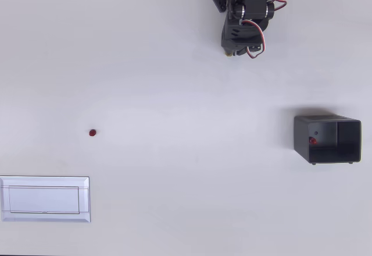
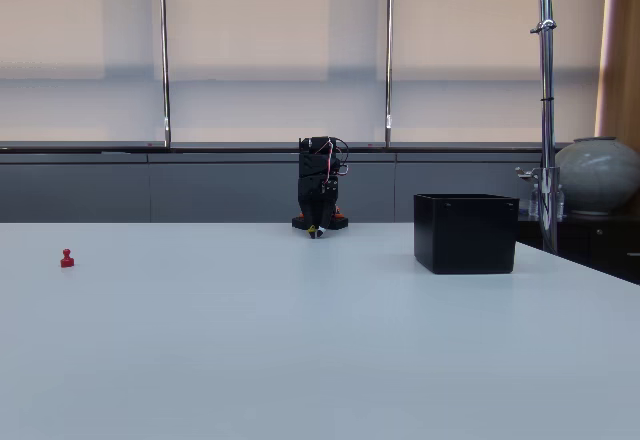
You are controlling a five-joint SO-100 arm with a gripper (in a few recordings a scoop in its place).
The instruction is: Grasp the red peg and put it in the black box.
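We see the folded black arm at the far edge of the white surface (image 1: 174,93), its claw (image 1: 228,51) pointing down; we cannot tell whether its fingers are spread or pressed together. The tiny dark-red peg (image 1: 92,132) stands well apart from the claw, to its left in both views. The small black rectangular plastic box (image 1: 327,139), right of the claw, holds a second red peg (image 1: 313,141). A flat white framed plate (image 1: 45,199) lies on the near side of the first peg.

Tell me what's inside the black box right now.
In the overhead view, the black box holds one small red piece against its left inner side. The rest of the hollow is dark. In the fixed view, its walls hide the interior.
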